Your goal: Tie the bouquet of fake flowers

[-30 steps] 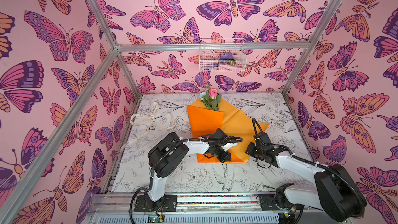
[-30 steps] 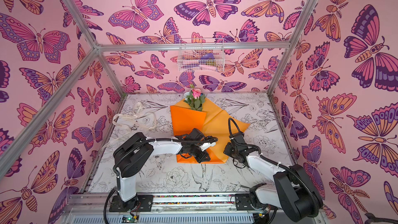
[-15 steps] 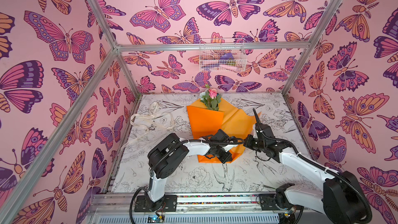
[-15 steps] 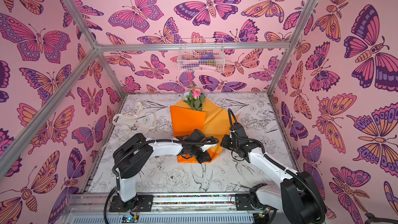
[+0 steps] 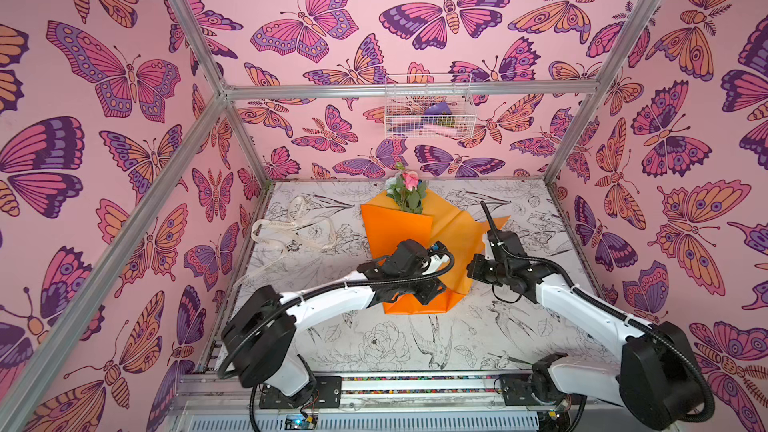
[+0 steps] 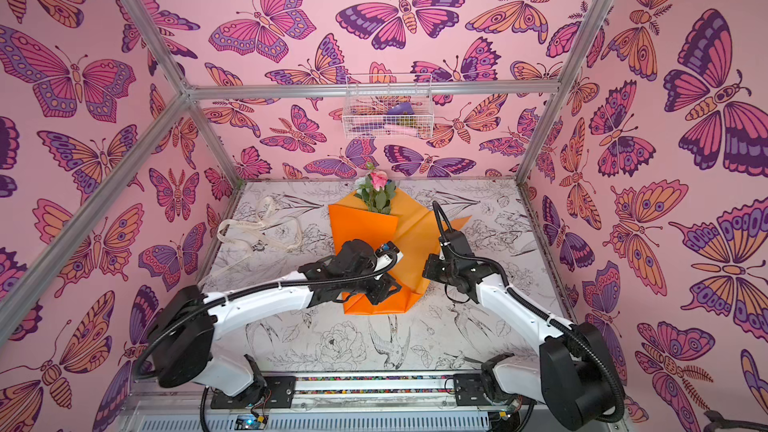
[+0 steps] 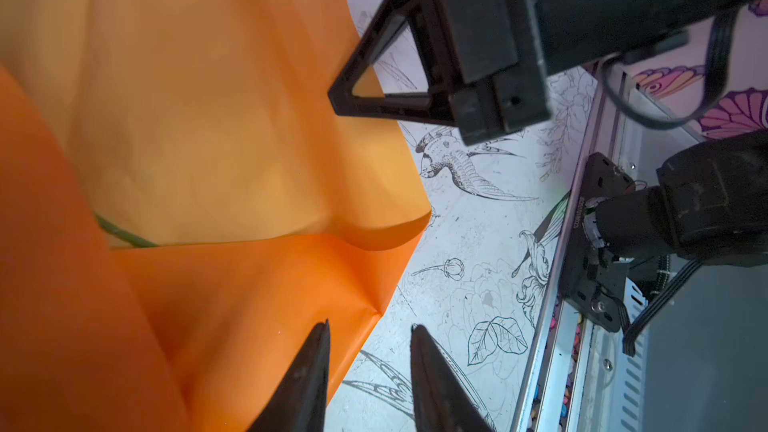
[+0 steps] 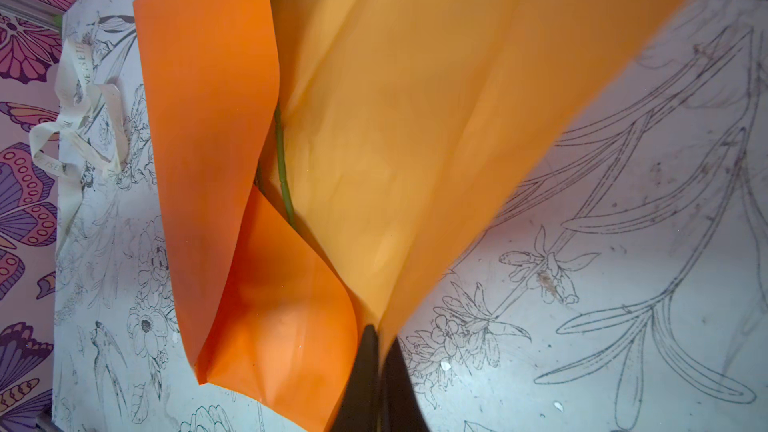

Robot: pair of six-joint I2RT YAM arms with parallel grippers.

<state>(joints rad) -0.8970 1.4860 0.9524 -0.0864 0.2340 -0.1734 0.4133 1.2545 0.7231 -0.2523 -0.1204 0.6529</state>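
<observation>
The bouquet of fake flowers (image 5: 405, 191) (image 6: 376, 193) lies mid-table, its pink rose and leaves poking out of an orange paper sheet (image 5: 395, 230) (image 6: 361, 226) (image 8: 208, 118). A green stem (image 8: 282, 160) (image 7: 120, 234) shows between the folds. My right gripper (image 8: 380, 334) (image 5: 471, 272) (image 6: 426, 270) (image 7: 336, 99) is shut on the paper's right flap and holds it lifted to the right of the stems. My left gripper (image 7: 368, 326) (image 5: 430, 292) (image 6: 382, 292) hovers over the sheet's near corner, jaws open; one finger is over the paper, the other over the table.
A cream lettered ribbon (image 5: 291, 230) (image 6: 257, 230) (image 8: 75, 118) lies loose on the table to the left of the bouquet. A white wire basket (image 5: 428, 108) hangs on the back wall. The front rail (image 7: 557, 284) runs well away from my left gripper.
My left gripper has opened and let go of the paper. My right gripper has raised the right flap and carried it left, toward the middle of the bouquet.
</observation>
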